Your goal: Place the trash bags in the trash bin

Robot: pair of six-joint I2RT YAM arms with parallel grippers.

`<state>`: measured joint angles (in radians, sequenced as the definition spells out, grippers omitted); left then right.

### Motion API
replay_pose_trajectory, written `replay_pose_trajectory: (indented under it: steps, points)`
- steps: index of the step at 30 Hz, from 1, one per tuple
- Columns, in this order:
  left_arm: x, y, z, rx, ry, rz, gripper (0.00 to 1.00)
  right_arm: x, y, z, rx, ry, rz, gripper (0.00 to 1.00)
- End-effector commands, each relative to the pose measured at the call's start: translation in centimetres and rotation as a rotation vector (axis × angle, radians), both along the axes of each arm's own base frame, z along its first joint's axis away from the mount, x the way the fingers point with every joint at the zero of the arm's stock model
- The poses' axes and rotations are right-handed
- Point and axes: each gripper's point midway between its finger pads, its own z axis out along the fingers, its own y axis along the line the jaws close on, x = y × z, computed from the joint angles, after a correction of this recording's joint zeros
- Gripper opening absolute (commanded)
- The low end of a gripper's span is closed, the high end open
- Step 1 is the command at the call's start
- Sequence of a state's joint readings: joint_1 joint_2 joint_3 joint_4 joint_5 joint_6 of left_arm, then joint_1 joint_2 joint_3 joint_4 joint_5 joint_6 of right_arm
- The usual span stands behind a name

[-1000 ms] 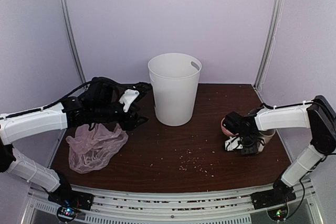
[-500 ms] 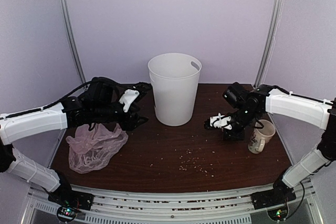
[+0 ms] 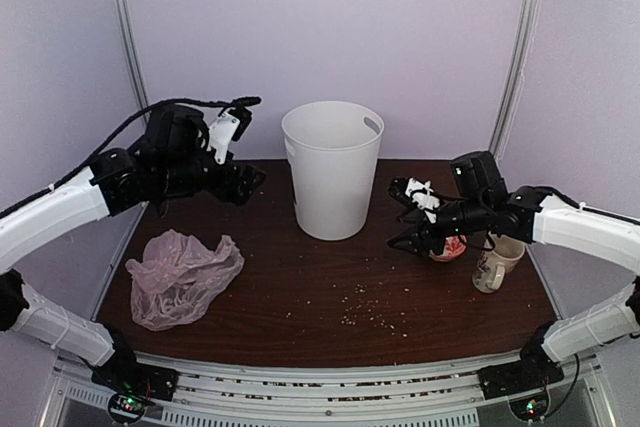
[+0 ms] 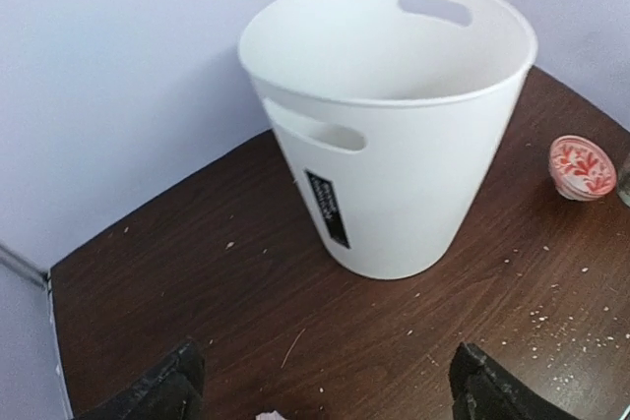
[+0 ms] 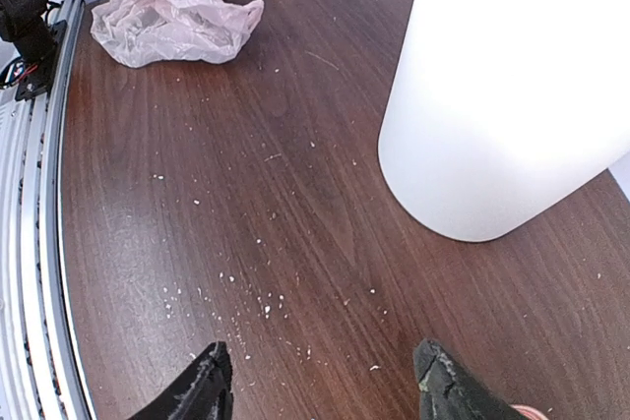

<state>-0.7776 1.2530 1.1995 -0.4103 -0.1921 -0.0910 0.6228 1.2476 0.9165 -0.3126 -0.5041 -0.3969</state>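
Note:
The trash bag (image 3: pixel 180 277) is a crumpled pale-pink plastic heap on the brown table at the front left; it also shows far off in the right wrist view (image 5: pixel 177 7). Upright at the back centre stands the white trash bin (image 3: pixel 332 167), with oval handle cut-outs and an empty inside (image 4: pixel 394 125) (image 5: pixel 512 86). My left gripper (image 3: pixel 247 142) hangs raised to the left of the bin, above and behind the bag, open wide with nothing in it (image 4: pixel 330 395). Just right of the bin my right gripper (image 3: pixel 400 214) hovers open and empty over the table (image 5: pixel 325 381).
A floral mug (image 3: pixel 495 262) and a small pink patterned bowl (image 3: pixel 447 247) (image 4: pixel 581 166) sit at the right, under the right arm. Crumbs (image 3: pixel 365 312) are scattered at the front centre. Pale walls close in the back and sides; metal rails (image 3: pixel 320 377) run along the near edge.
My left arm rose away from the bag and opened wider. My right arm left the mug, swung toward the bin and went from shut to open.

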Motion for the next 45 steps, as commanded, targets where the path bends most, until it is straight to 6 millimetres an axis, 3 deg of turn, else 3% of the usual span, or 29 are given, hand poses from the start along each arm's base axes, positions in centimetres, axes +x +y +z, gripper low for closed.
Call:
replay_pose_trajectory:
  steps: [1, 6, 8, 13, 17, 23, 26, 34, 36, 38, 40, 43, 45]
  points:
    - [0.2, 3.9, -6.6, 0.175, 0.24, 0.23, 0.88, -0.1, -0.1, -0.4, 0.015, -0.028, 0.011, 0.64]
    - [-3.2, 2.5, -12.8, 0.377, 0.416, -0.002, 0.86, 0.0, -0.4, -0.4, -0.028, -0.072, 0.016, 0.65]
    - [-3.4, 2.7, -14.2, 0.452, 0.408, -0.008, 0.86, -0.3, -0.4, -0.4, -0.034, -0.083, 0.028, 0.65]
    - [-1.3, 4.8, -16.4, 0.598, 0.405, 0.149, 0.86, -0.8, -0.1, -0.8, -0.052, -0.088, 0.051, 0.65]
    - [-1.1, 5.8, -18.8, 0.706, 0.465, 0.2, 0.86, -0.5, -0.3, -1.6, -0.079, -0.089, 0.041, 0.65]
    - [-0.8, 9.5, -20.3, 0.908, 0.454, 0.357, 0.91, -0.2, -0.6, -2.8, -0.13, -0.09, 0.036, 0.65]
    - [-0.9, 9.1, -20.8, 0.895, 0.468, 0.331, 0.88, -0.1, -0.7, -3.0, -0.141, -0.091, 0.034, 0.64]
    - [-2.6, 4.7, -22.3, 0.862, 0.504, 0.114, 0.52, 0.2, -1.0, -3.4, -0.168, -0.102, 0.022, 0.64]
    - [-3.6, 2.8, -22.4, 0.857, 0.494, 0.037, 0.42, 0.2, -1.1, -3.4, -0.173, -0.104, 0.024, 0.64]
    - [-4.8, -0.3, -22.2, 0.826, 0.461, -0.076, 0.26, 0.3, -1.4, -3.7, -0.197, -0.117, 0.025, 0.64]
    - [-6.4, -5.2, -20.8, 0.77, 0.36, -0.213, 0.0, 0.8, -1.8, -3.8, -0.213, -0.133, -0.007, 0.64]
    - [-9.4, -12.7, -17.4, 0.628, 0.206, -0.404, 0.0, 1.2, -2.1, -3.6, -0.204, -0.143, -0.028, 0.64]
    - [-11.0, -15.7, -15.8, 0.52, 0.175, -0.506, 0.0, 1.2, -2.2, -3.5, -0.198, -0.147, -0.034, 0.64]
